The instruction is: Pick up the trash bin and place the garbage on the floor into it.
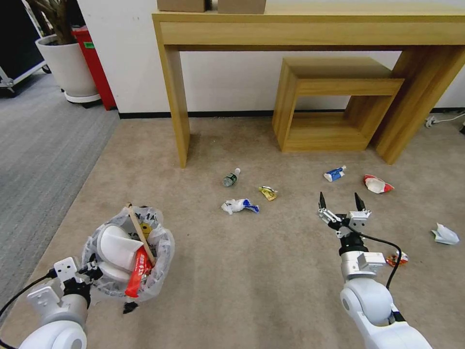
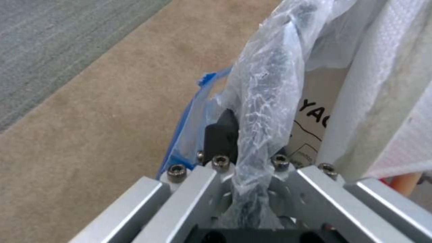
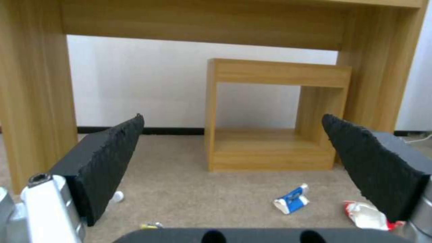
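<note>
The trash bin [image 1: 160,252], lined with a crinkly clear bag, hangs at the lower left holding white slippers, red paper and a wooden stick. My left gripper [image 1: 89,271] is shut on its rim; the left wrist view shows the bag-covered rim [image 2: 261,101] pinched between the fingers [image 2: 220,135]. My right gripper [image 1: 339,201] stands open over the beige floor [image 1: 271,271]; its black pads [image 3: 112,158] have nothing between them. Garbage lies ahead: a small bottle [image 1: 231,178], a yellow wrapper [image 1: 268,193], a white-blue wrapper [image 1: 240,206], a blue-white tube [image 1: 334,173] [image 3: 291,201], a red-white wrapper [image 1: 377,184] [image 3: 367,214] and a white wad [image 1: 444,235].
A tall wooden table [image 1: 310,24] stands against the wall with a low open wooden cube [image 1: 334,104] under it. Grey striped carpet [image 1: 38,140], a white plant pot [image 1: 65,68] and a red box are at left. An orange wrapper [image 1: 398,258] lies beside my right arm.
</note>
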{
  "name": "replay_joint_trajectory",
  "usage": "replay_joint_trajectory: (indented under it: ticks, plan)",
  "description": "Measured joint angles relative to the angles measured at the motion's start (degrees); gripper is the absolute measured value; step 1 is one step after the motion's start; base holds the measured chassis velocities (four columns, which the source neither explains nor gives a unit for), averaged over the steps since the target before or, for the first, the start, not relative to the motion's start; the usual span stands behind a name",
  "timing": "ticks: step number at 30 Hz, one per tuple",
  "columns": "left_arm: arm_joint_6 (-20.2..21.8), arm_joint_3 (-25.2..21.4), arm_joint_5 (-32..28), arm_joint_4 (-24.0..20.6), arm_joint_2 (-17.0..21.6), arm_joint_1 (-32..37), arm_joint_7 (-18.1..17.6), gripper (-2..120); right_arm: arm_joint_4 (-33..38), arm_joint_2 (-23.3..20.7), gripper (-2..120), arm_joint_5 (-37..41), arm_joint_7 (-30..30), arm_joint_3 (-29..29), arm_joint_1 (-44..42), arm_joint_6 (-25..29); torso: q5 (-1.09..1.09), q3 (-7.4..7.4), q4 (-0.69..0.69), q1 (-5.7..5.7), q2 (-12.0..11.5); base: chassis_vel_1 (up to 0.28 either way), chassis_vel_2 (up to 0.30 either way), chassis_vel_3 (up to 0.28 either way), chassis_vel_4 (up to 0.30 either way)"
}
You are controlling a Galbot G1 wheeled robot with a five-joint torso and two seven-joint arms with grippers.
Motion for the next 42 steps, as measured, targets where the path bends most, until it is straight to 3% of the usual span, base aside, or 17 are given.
replay_joint_trajectory:
  ticks: [17, 26, 37, 42]
  plan:
    - [1.33, -0.15, -2.90, 1.01, 1.05, -1.09, -0.61, 0, -0.07, -0.13, 100, -0.62, -0.24, -0.31, 0.35, -1.69, -0.02, -0.01, 0.01, -0.02, 0.00, -0.021, -0.004, 0.015, -0.002]
    - [4.42, -0.72, -7.58, 0.65, 3.89, -1.48, -1.92, 0, -0.07, -0.40, 100, -0.41, -0.19, -0.93, 0.84, -2.09, -0.04, 0.00, 0.01, -0.01, 0.00, -0.158, 0.149, 0.153, -0.147]
    - [4.95, -1.19, -9.37, 0.86, 4.78, -1.53, -3.22, 0, 0.03, -2.01, 100, 0.50, 0.10, -2.48, 1.73, -2.18, -0.04, 0.00, 0.00, 0.00, 0.00, -0.128, 0.136, 0.129, -0.141]
    - [5.01, -2.72, -10.63, 0.41, 5.42, -0.24, -3.50, 0, -0.79, -0.29, 100, 0.12, 0.55, -5.09, 3.43, -2.28, -0.03, 0.00, 0.02, 0.00, 0.00, -0.010, 0.018, 0.007, -0.009]
